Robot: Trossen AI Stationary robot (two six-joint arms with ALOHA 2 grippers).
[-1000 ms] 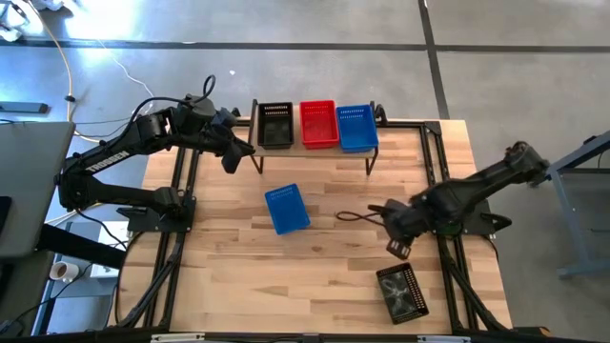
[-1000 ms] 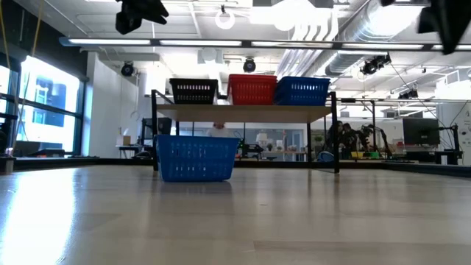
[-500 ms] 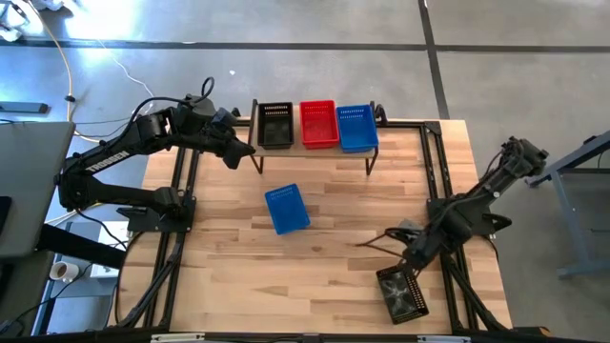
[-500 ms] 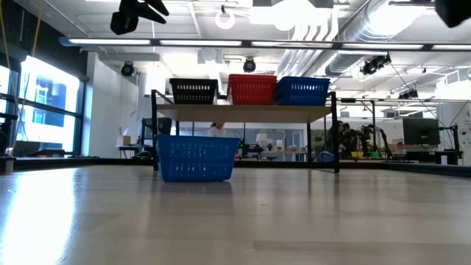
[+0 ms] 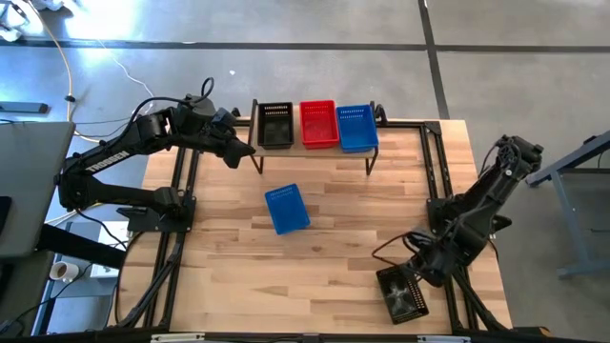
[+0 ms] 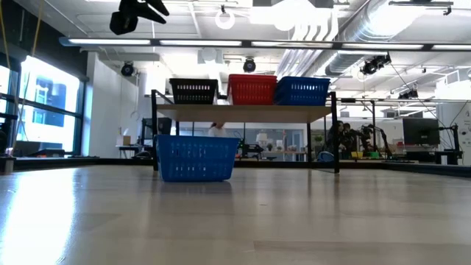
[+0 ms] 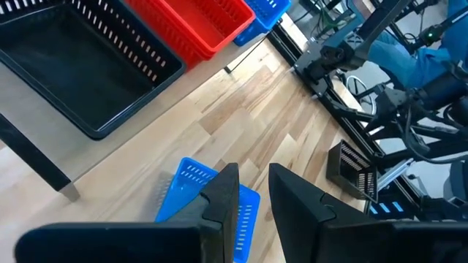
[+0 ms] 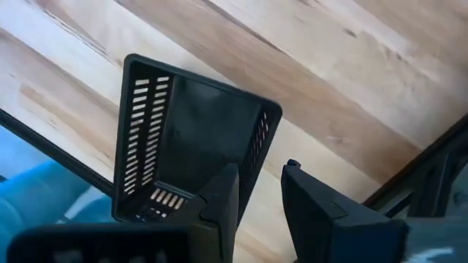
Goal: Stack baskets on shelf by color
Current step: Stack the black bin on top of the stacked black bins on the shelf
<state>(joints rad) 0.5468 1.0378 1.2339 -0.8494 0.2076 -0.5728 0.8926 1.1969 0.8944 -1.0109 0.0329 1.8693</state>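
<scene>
- the shelf [image 5: 315, 152] stood at the far edge of the table, a light plank on thin black legs, carrying three baskets in a row: a black basket [image 5: 275, 125], a red basket [image 5: 318, 124] and a blue basket [image 5: 356, 127], side by side and close together.
- a second blue basket [image 5: 286, 209] sat on the tabletop in front of the shelf, near the middle, turned slightly askew.
- a second black basket [image 5: 401, 292] lay near the table's front right corner, also at an angle.
- counted: five baskets in view, two black, two blue, one red; three on the shelf, two on the table.
- the right gripper [image 8: 257, 191] hung low over the black basket at the front right, its fingers a small gap apart at the basket's near wall, with nothing clamped between them.
- the left gripper [image 7: 252, 191] hovered high beside the shelf's left end, near the black basket there, fingers slightly parted and empty.
- the table [image 5: 334, 272] was pale wood planking, ringed by a black metal frame [image 5: 176, 238]; a dark cable [image 5: 389, 246] looped on it near the right arm.
- around it lay a grey concrete floor [image 5: 286, 48].
- from the low view the room behind was a large workshop with white ceiling ducts [image 6: 346, 29], bright windows [image 6: 44, 103] at one side and equipment in the distance.
</scene>
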